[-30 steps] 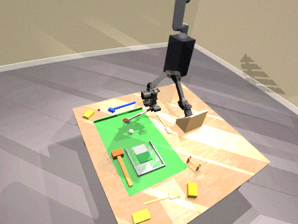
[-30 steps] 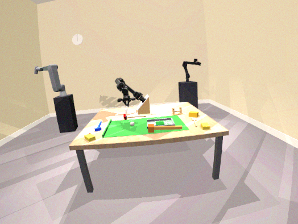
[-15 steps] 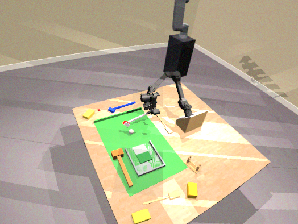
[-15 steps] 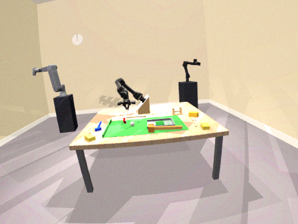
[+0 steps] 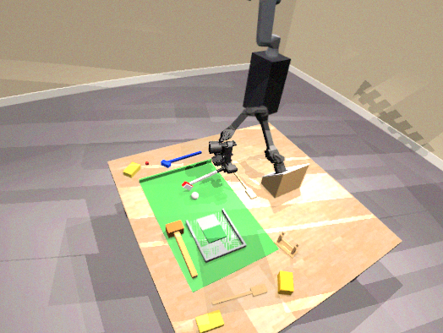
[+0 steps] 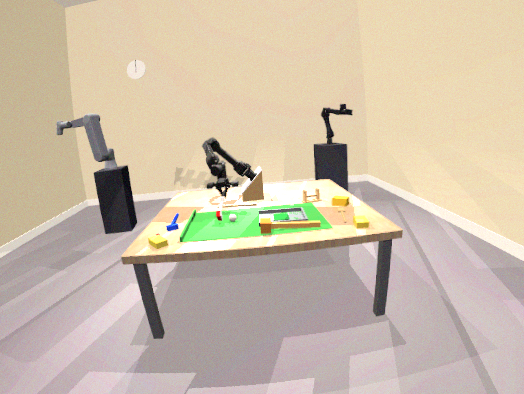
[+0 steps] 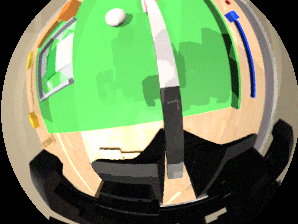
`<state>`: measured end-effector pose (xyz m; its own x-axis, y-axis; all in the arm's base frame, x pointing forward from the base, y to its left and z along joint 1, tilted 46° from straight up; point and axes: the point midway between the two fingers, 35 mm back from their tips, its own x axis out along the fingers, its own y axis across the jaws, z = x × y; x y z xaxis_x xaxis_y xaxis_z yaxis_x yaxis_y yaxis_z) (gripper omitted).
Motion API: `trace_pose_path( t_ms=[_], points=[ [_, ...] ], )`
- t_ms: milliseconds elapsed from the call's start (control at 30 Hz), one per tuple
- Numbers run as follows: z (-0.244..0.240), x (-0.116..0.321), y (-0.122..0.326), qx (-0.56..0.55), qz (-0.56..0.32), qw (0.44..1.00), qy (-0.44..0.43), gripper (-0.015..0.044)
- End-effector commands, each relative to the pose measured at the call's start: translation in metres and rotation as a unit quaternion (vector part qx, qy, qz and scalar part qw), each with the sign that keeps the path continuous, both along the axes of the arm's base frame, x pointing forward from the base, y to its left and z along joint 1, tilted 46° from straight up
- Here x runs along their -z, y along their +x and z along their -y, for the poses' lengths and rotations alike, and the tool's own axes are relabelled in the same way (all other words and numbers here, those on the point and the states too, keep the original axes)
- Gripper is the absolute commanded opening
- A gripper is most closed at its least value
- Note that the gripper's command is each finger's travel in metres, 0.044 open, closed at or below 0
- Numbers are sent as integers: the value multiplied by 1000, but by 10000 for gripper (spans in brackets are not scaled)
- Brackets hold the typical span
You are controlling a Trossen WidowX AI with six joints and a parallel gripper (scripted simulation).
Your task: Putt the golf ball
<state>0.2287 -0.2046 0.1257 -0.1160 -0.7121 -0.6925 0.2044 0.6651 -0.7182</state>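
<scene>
My gripper (image 5: pixel 228 168) (image 7: pixel 168 130) is shut on the dark grip of the red putter (image 5: pixel 205 177) (image 6: pixel 219 215) (image 7: pixel 163 50). The white shaft reaches out over the green mat (image 5: pixel 165 203) (image 6: pixel 207 231) (image 7: pixel 95 110), with the red and white head low over it; whether it touches is unclear. The white golf ball (image 5: pixel 194 195) (image 6: pixel 232 218) (image 7: pixel 115 17) sits on the mat, a small gap from the head, on the ramp side. The white ramp (image 5: pixel 208 221) leads to the raised green (image 5: pixel 215 235) (image 6: pixel 281 217), inside a grey-walled frame (image 5: pixel 226 252).
An orange-headed mallet (image 5: pixel 185 253) (image 6: pixel 295 224) lies beside the frame. A dark green bar (image 5: pixel 175 171) edges the mat behind the putter head. A blue club (image 5: pixel 183 157) (image 7: pixel 248 50) lies beyond it. A slanted board (image 5: pixel 287 182), a small wooden stand (image 5: pixel 287 246) and yellow blocks (image 5: pixel 286 282) (image 6: pixel 158 241) are around.
</scene>
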Motion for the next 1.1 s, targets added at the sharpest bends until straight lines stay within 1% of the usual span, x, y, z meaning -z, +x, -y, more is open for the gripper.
trace_pose_path(
  t_ms=[0, 467, 733, 1067],
  points=[
    [4, 5, 1, -3, 2, 1000, 1, 0],
    [6, 4, -2, 1, -1, 1000, 0, 0],
    [25, -14, -5, -3, 2, 1000, 0, 0],
    [26, -15, -6, -3, 2, 1000, 0, 0]
  ],
)
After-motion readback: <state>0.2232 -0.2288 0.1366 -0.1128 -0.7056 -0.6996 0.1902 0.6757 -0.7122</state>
